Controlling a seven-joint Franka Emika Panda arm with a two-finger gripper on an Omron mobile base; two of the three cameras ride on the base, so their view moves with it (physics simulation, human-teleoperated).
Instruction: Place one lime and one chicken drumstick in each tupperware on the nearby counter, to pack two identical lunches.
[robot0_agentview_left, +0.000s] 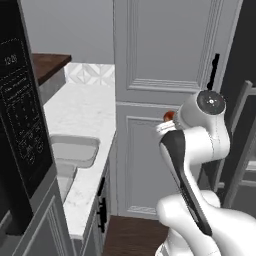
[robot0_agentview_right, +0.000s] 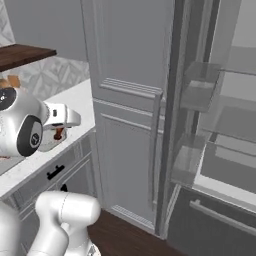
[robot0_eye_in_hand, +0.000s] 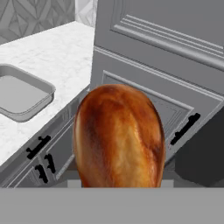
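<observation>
My gripper is shut on a reddish-brown chicken drumstick, which looms in the middle of the hand view and hides the fingertips. In the base views only a small red bit of the drumstick pokes out at the hand. The hand hangs in front of the tall cabinet, off the counter's right edge. One light-grey tupperware lies on the white marbled counter, to the left of the drumstick and lower; the same tupperware holds nothing. The limes are out of view.
A tall grey panelled cabinet door stands right behind the hand. A black appliance panel blocks the near left. A dark wooden shelf hangs over the counter's far end. An open fridge is on the right.
</observation>
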